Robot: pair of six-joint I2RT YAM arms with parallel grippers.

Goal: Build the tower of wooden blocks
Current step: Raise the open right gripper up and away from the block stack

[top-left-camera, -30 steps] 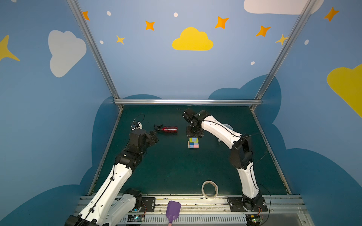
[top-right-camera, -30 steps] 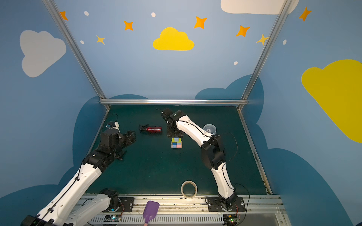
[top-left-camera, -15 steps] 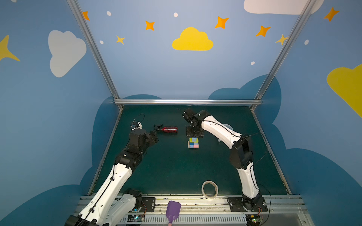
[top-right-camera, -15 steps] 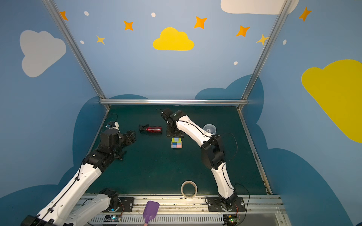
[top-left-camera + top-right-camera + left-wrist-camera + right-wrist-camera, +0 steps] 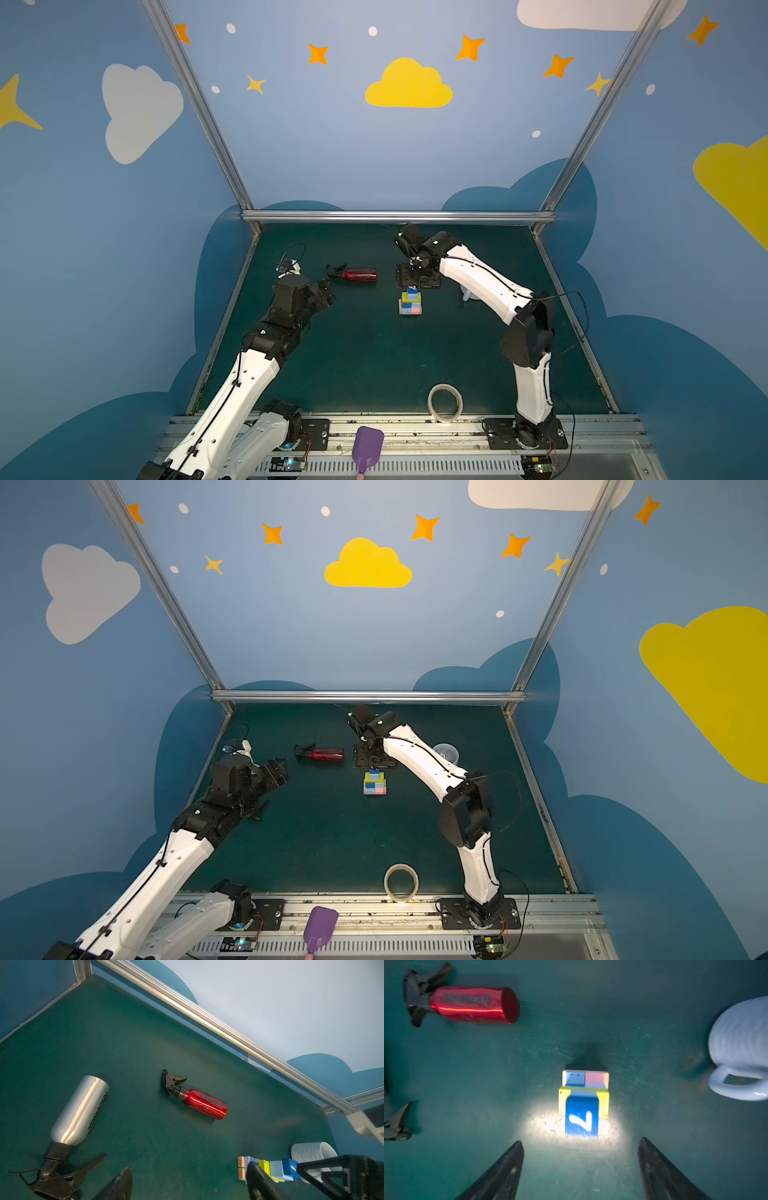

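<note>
Wood block tower sits untouched below the right claw.

Blurred right wrist view; bright glare pools around tower.

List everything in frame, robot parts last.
wood block tower: one stack, pink, light-blue and yellow-green blocks, mid-table
blue cube: one, dark blue with a white 7, on top of the tower
red spray bottle: one, red with a black trigger, lying on its side left of the tower
silver spray bottle: one, silver with a black trigger, lying down, clear only in the left wrist view
mug: one, pale blue, right of the tower
tape roll: one, beige, front edge
purple tool: one, on the front rail
table: one, dark green
left gripper: open, empty
right gripper: open, empty, above the tower
</note>
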